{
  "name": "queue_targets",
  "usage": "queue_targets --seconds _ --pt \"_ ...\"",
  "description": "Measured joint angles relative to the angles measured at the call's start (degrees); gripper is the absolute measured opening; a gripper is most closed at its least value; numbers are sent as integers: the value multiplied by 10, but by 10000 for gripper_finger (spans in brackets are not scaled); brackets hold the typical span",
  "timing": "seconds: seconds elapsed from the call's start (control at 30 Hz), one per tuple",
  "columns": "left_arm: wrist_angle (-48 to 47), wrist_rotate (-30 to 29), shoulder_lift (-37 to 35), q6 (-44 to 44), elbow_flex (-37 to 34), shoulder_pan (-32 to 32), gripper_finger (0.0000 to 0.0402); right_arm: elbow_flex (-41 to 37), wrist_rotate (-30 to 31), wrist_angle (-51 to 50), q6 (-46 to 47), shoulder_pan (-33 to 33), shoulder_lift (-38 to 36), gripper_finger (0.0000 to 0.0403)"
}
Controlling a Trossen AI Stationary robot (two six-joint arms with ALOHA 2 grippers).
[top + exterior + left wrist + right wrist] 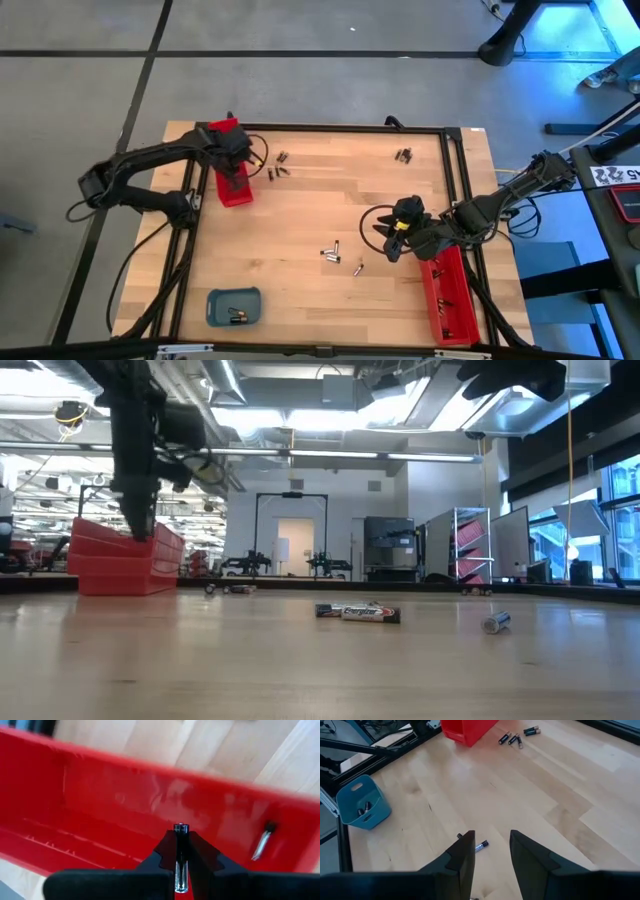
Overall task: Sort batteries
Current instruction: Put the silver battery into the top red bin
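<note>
Battery (180, 855) sits clamped in left gripper (181, 851) above red tray (90, 820); right gripper (491, 851) half-open.

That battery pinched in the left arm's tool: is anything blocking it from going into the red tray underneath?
Nothing visible does. The left tool is shut on the battery directly above the open red tray, whose bare floor lies below it. One other battery already lies in the tray, off to the side, not under the held one.

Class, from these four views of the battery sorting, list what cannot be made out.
- Left red tray contents: high view, left gripper covers it.
- Battery count in the blue tray: too small.
- Right red tray: high view, arm partly covers it.
- Loose batteries: most labels too small.
</note>
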Motion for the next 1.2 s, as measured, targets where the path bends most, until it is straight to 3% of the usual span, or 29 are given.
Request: queue_targets --seconds 0.3,0.6,1.03,1.2 --pt "40 23 8 124 -55 46 12 0 0 18 0 0 0 124" --pt "119 39 10 205 -60 68 12 0 0 30 0 0 0 124" --pt "143 58 92 239 -61 108 12 0 0 43 22 0 0 124" --pt "182 60 102 246 -93 108 12 0 0 54 22 0 0 124"
